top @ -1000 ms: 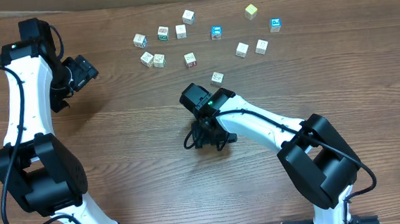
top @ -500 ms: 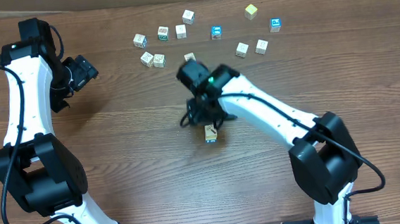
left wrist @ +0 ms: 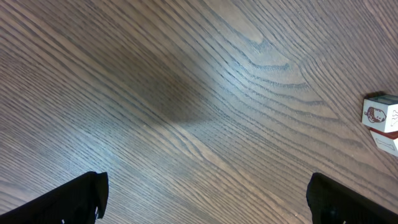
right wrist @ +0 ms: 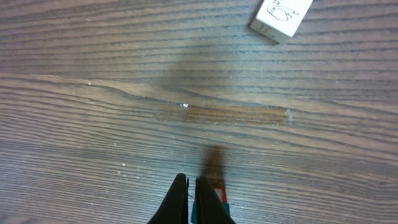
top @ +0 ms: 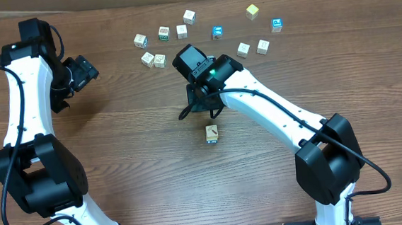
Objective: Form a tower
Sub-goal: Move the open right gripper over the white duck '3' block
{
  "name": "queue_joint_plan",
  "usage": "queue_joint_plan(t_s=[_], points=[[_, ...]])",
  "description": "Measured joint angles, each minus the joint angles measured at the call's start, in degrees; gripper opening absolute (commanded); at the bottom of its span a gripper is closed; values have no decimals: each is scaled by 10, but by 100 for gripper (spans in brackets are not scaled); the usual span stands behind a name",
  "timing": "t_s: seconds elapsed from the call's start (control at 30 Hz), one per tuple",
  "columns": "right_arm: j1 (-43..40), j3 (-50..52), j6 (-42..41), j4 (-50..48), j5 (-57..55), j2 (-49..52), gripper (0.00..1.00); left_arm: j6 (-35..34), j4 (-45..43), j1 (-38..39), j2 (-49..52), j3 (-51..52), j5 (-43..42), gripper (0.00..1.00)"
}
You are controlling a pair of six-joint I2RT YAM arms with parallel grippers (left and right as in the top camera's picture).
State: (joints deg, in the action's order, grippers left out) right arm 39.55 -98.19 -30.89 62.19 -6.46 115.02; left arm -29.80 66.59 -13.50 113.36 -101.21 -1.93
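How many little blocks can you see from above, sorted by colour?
Blue-topped cubes: 2
Yellow-topped cube: 1
Green-printed cube: 1
Pale cubes: 7
Tower: 1
Total: 11 loose cubes and 1 tower in view; the right arm may hide others.

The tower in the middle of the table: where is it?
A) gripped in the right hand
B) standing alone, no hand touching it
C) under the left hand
B: the tower stands free, apart from the right hand, which is shut on nothing.
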Motion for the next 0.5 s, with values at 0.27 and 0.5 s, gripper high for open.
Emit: queue_joint_plan(t_s=[0.27, 0.5], points=[[-2, 3, -11, 4, 0, 21, 4, 0, 0, 0, 0, 0, 0, 99], [-37, 4, -21, 20, 30, 47, 6, 0, 0, 0, 0, 0, 0, 100]])
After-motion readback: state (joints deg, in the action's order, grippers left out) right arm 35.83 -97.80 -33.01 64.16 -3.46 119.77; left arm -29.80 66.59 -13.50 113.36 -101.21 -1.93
